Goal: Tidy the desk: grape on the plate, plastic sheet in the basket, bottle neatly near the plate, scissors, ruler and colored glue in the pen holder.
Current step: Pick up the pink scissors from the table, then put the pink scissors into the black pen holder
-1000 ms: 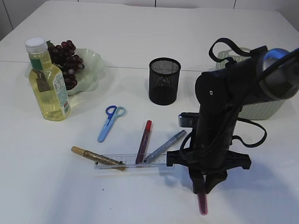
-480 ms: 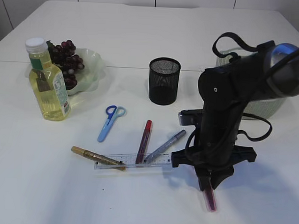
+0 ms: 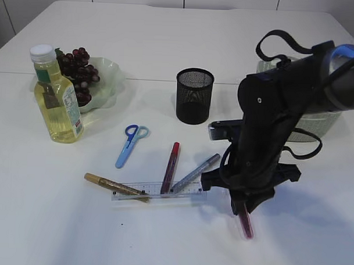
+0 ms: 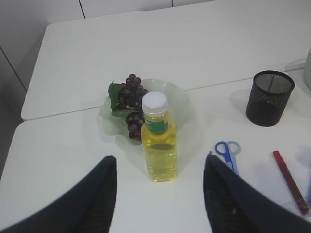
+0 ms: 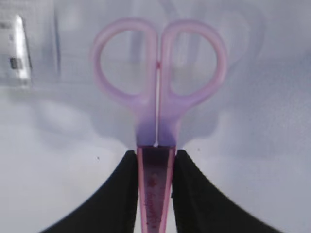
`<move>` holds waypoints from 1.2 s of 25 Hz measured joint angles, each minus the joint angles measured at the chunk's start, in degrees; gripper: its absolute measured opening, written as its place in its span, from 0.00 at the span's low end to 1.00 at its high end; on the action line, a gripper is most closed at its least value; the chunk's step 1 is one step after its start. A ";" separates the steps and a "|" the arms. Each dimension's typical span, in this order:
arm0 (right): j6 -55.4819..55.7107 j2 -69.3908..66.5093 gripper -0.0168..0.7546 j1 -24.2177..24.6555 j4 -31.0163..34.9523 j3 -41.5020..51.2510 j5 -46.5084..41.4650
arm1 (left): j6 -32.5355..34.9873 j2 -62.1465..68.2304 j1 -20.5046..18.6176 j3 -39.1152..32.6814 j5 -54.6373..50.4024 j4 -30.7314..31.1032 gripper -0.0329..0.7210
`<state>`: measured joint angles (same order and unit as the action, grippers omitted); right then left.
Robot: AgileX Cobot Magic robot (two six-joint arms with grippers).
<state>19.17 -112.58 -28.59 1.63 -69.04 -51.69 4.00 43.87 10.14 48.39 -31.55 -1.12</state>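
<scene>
White tabletop (image 3: 168,45) against pale wall panels. We see the right arm bent steeply downward, its black gripper (image 5: 155,191) pinching the sheathed blade end of the pink plastic-handled scissors (image 5: 158,97), handles pointing away from the wrist. The left gripper's fingers (image 4: 97,199) stand spread, holding nothing, well back from the yellow-liquid bottle (image 4: 158,141) beside the pale green plate (image 4: 182,104) of dark grapes (image 4: 129,97). Black mesh pen holder (image 3: 194,95) stands mid-table
</scene>
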 joint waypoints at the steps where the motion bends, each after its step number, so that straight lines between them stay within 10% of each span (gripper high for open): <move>1: 0.00 0.60 0.27 0.00 -0.29 0.00 0.81 | 0.00 0.00 0.00 0.00 0.00 0.00 0.59; 30: -0.21 12.20 0.27 0.00 -13.95 -2.39 29.21 | 0.00 0.00 0.00 0.00 2.11 0.00 0.59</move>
<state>18.96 -100.38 -28.59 -12.32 -71.43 -22.47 4.00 43.87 10.14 48.39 -29.44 -1.12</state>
